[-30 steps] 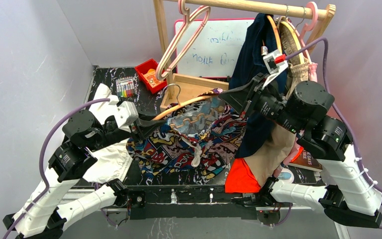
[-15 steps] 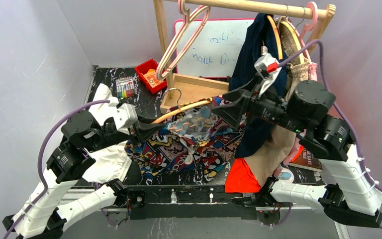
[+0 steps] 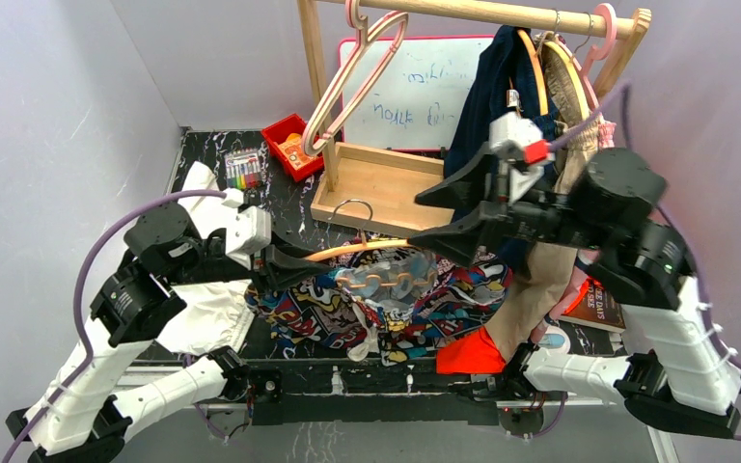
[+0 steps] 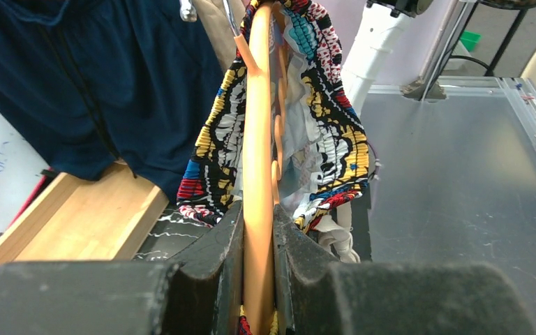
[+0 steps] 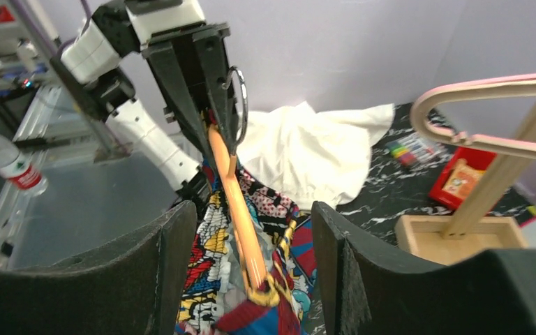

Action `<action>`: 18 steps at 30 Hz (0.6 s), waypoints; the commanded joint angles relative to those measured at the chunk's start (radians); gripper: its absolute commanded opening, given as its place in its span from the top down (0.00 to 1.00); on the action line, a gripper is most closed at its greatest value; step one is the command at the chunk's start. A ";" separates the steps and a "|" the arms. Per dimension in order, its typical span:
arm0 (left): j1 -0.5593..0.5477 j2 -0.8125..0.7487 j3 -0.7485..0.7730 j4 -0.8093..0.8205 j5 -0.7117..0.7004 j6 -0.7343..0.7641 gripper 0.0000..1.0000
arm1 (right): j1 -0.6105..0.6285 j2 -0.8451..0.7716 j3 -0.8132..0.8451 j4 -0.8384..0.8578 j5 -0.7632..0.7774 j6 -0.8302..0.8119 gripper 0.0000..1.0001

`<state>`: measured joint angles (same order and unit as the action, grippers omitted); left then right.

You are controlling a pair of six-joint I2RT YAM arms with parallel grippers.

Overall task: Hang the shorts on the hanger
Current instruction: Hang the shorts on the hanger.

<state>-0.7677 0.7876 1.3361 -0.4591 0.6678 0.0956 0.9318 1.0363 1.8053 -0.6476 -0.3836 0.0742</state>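
The light-orange hanger [image 3: 357, 249] is lifted level over the table, and my left gripper [image 3: 288, 264] is shut on its left end. In the left wrist view the jaws [image 4: 258, 234] pinch the hanger's bar [image 4: 258, 139] edge-on. The comic-print shorts [image 3: 400, 301] are threaded over the hanger and hang from it, with the white drawstring dangling below. My right gripper [image 3: 441, 218] stands open just past the hanger's right end. In the right wrist view its gripper [image 5: 255, 241] has the hanger tip [image 5: 241, 223] and shorts [image 5: 213, 279] between the wide fingers, touching neither.
A wooden rack [image 3: 376, 183] stands behind, carrying pink hangers [image 3: 357, 68], a dark navy garment [image 3: 487, 106] and beige clothes. There is a whiteboard [image 3: 415, 92] at the back, a red box [image 3: 289, 145] and markers [image 3: 243, 170] back left, a white cloth [image 3: 207, 313] left, and an orange cloth [image 3: 468, 352] front right.
My right gripper has opened, let go of the shorts' waistband and drawn back a little. The left arm has brought hanger and shorts nearer the front edge.
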 commanded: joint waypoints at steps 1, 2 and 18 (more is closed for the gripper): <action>0.002 0.030 0.037 0.077 0.078 -0.023 1.00 | 0.005 0.051 -0.034 0.051 -0.148 -0.008 0.32; 0.002 0.036 0.036 0.084 0.082 -0.023 1.00 | 0.005 0.060 -0.037 0.051 -0.159 -0.005 0.33; 0.002 0.081 0.049 0.124 0.085 -0.004 1.00 | 0.006 0.078 -0.114 0.018 -0.227 -0.010 0.61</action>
<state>-0.7677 0.8776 1.3365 -0.4339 0.7227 0.0898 0.9318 1.1381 1.6936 -0.6552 -0.5842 0.0734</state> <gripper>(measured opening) 0.139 0.394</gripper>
